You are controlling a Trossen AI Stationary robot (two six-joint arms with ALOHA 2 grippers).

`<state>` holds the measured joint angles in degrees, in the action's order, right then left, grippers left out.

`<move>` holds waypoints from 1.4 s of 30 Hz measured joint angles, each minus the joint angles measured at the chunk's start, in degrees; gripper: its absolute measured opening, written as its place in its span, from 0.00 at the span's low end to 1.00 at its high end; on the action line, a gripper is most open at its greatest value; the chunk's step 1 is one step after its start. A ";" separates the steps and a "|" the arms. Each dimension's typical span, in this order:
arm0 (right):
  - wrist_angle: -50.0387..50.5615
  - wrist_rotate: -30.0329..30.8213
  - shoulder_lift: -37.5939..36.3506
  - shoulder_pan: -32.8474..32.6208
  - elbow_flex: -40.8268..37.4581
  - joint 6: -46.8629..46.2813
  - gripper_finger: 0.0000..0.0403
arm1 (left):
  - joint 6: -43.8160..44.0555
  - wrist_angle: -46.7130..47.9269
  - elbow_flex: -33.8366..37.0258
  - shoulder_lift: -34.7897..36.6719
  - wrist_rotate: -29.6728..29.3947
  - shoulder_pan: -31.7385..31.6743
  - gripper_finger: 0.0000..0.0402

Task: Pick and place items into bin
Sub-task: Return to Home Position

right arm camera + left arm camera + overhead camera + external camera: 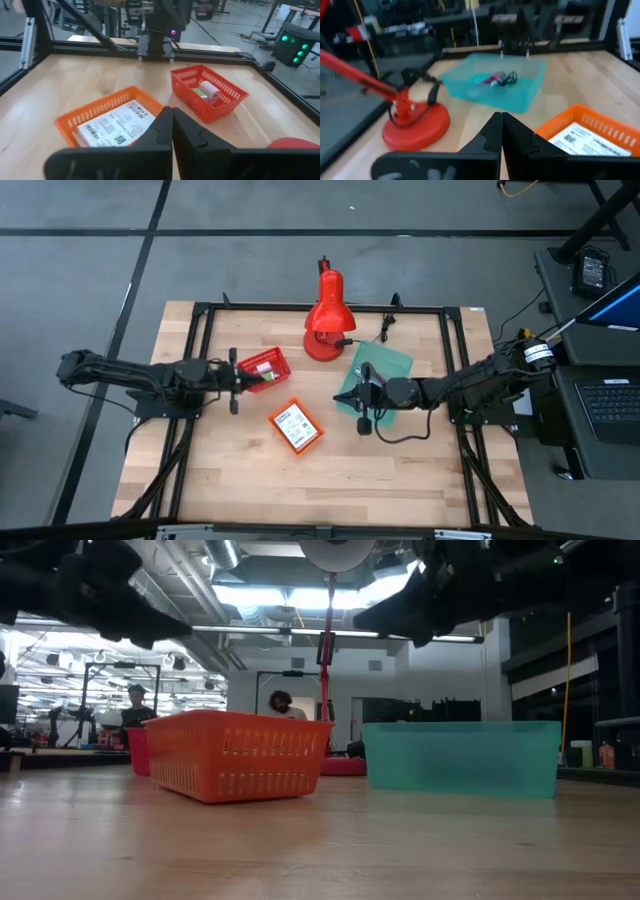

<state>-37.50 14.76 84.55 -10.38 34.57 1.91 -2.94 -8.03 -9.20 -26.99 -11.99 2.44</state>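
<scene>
Both grippers are shut and hold nothing. My left gripper hovers at the left side of the red basket. In that basket lie a pink cube and a small green piece. My right gripper hangs above the left part of the teal bin. On the bin's floor are a black coiled cable and a purple-pink strap. White printed cards lie flat in the orange basket. No blue-silver piece shows.
A red desk lamp stands at the far side between the red basket and the teal bin, its base on the wood and a cord beside it. A black frame edges the table. People show in the room beyond.
</scene>
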 joint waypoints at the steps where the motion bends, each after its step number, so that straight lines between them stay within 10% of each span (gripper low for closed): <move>1: -0.04 0.00 0.00 0.33 0.00 0.00 0.00 | -1.11 0.18 0.16 1.36 0.57 -0.06 0.00; 20: 14.76 -0.90 -17.44 -0.27 -0.09 -0.15 0.00 | -7.28 5.82 3.86 19.55 2.10 -0.07 0.00; 42: 4.52 6.64 -37.77 -8.47 -19.79 2.15 0.00 | -8.76 5.35 8.73 26.94 1.99 -6.41 0.00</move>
<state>-32.98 21.41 46.79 -18.85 14.78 4.06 -11.70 -2.67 -0.47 -0.05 -9.99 -3.97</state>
